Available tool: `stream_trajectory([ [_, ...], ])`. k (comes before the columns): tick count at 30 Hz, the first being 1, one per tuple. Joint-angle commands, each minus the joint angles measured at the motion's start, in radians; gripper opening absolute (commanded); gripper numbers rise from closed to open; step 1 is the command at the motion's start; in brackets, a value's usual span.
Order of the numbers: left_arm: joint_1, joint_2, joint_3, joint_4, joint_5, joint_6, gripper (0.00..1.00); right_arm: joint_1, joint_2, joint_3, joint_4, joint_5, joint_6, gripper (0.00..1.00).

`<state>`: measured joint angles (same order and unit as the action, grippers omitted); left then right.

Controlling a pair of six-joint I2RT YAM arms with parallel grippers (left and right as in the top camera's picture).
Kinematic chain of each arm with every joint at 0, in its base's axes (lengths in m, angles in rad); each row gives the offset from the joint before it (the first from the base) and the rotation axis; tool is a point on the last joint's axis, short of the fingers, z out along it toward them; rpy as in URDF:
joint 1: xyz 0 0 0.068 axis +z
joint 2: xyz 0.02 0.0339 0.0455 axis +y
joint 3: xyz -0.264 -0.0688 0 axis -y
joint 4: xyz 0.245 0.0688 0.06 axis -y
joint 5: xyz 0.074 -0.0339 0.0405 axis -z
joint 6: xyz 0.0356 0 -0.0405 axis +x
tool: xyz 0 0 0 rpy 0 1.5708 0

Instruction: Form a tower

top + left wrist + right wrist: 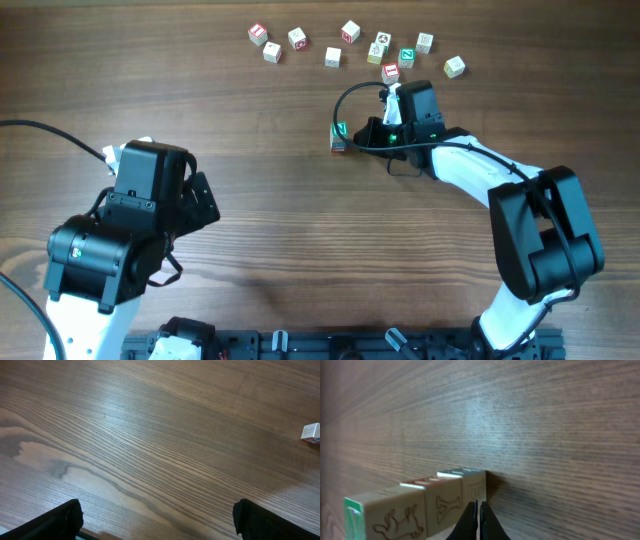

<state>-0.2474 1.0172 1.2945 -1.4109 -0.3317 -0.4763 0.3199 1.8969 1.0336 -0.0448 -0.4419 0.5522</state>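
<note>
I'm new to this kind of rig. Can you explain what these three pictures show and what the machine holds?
Two robot arms stand at a wooden table. One picture looks down from above; the other two come from wrist cameras. The left gripper is open over bare wood, holding nothing. The right gripper is shut on nothing, close by the tower, three stacked letter cubes that look sideways because its camera is turned. Whether it touches them is unclear. More loose cubes lie farther back.
</note>
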Motion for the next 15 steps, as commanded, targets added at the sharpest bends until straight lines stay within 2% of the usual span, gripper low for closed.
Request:
stream_trajectory([
  [1,0.005,0.0,-0.003,0.0,0.001,-0.01,1.0,0.002,0.03,-0.007,0.021,-0.024,-0.013,0.04],
  [15,0.005,0.0,-0.003,0.0,0.001,-0.01,1.0,0.018,0.03,-0.007,-0.005,-0.058,-0.014,0.04],
])
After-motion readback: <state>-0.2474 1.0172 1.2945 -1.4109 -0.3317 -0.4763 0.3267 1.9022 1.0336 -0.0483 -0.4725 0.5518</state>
